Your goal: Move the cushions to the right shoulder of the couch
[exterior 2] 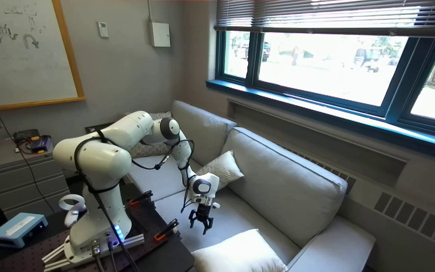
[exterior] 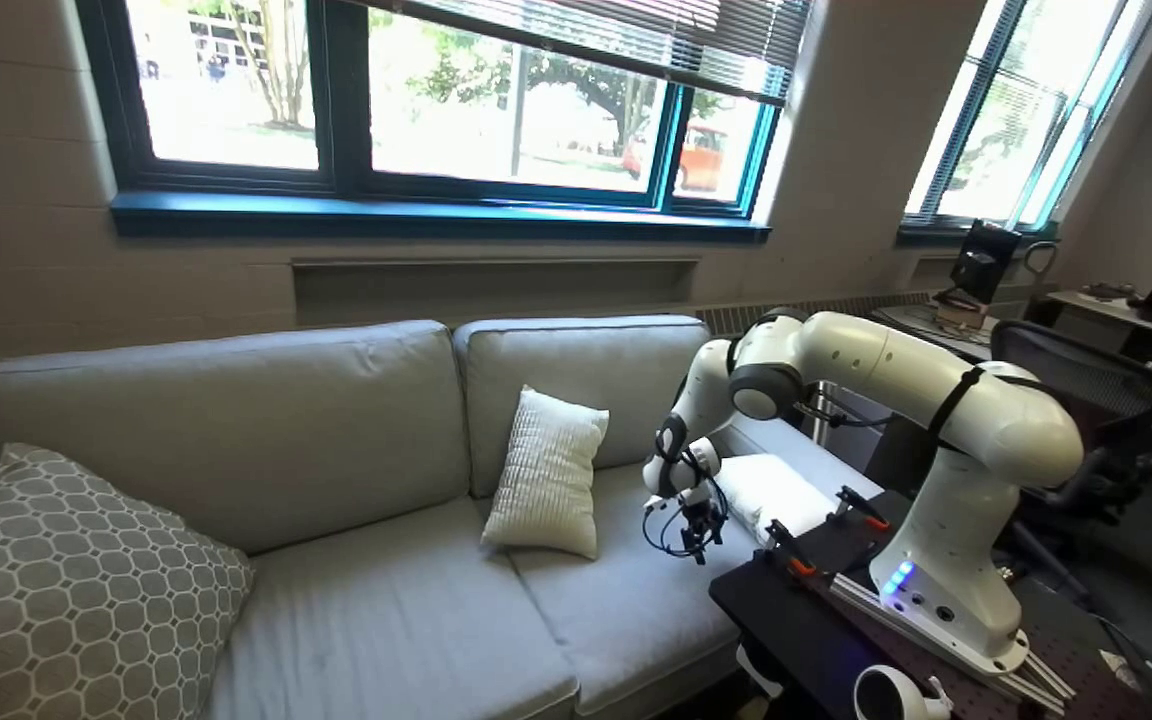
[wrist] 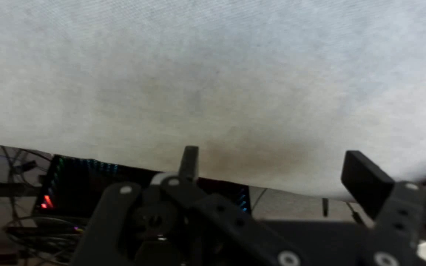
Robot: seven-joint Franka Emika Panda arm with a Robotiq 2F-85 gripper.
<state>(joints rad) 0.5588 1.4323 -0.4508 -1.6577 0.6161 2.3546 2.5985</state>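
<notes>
Gripper [exterior 2: 199,226] spread wide — holding nothing.
In an exterior view, ribbed cushion [exterior: 548,475] leaning mid-frame — smooth white cushion [exterior: 774,492] lying right of centre.

Woven cloth, glossy shell, bare metal
The couch [exterior: 366,600], armrest [exterior 2: 338,243] included, is covered in matt, finely woven cloth; the ribbed cushion [exterior: 548,475] is corded fabric, the plain cushion [exterior 2: 240,253] smoother with a faint sheen. The arm [exterior 2: 93,166] has a smooth, glossy shell, the pincer [wrist: 271,153] looks matt, and the rails [exterior 2: 136,240] are metal. The whiteboard [exterior 2: 21,71] is smooth within a wood-look frame [exterior 2: 67,49].
</notes>
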